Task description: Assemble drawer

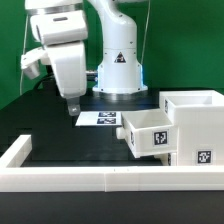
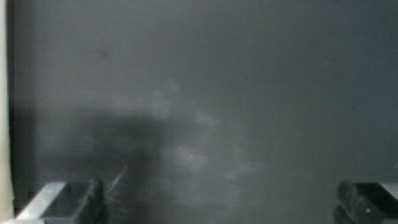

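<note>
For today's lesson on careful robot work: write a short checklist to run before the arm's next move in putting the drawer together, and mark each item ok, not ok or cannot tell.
1. Gripper holds nothing: ok; the wrist view shows only bare table between its fingers.
2. Fingers spread wide: ok.
3. Gripper clear of the parts: ok; it hangs over the marker board, apart from the housing.
4. One tray seated in the housing: not ok; it sticks out.
5. Second tray located: cannot tell.
6. Height above the table: cannot tell.
</note>
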Robot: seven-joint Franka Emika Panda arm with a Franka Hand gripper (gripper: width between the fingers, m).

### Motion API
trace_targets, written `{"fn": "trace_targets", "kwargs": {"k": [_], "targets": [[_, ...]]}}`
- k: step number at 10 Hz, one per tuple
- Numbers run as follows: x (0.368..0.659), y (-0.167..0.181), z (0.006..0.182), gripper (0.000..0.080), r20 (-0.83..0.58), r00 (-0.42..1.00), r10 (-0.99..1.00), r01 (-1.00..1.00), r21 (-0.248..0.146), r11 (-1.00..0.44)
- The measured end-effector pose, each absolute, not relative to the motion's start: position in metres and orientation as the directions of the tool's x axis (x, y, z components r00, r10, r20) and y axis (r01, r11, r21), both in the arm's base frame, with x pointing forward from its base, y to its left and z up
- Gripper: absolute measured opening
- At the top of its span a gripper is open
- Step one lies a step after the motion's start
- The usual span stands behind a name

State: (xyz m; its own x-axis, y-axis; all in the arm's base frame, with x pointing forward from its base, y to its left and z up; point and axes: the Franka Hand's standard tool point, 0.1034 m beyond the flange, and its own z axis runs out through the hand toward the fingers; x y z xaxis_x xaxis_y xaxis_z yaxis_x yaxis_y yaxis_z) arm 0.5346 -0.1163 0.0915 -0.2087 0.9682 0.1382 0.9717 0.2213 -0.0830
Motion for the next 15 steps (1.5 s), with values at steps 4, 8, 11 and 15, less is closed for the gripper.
{"fn": "trace_targets", "kwargs": {"k": [4, 8, 11, 15], "targets": [[0.53, -0.085, 0.079, 0.0649, 0.179, -0.149, 0.972, 0.977, -0.124, 0.173], [0.537, -0.041, 0.078, 0.0649, 0.181, -0.076, 0.98, 0.984, -0.143, 0.103], [0.537, -0.041, 0.078, 0.0649, 0.181, -0.069, 0.981, 0.985, -0.145, 0.096], [0.537, -0.042, 0.078, 0.0649, 0.181, -0.067, 0.981, 0.985, -0.145, 0.094]]}}
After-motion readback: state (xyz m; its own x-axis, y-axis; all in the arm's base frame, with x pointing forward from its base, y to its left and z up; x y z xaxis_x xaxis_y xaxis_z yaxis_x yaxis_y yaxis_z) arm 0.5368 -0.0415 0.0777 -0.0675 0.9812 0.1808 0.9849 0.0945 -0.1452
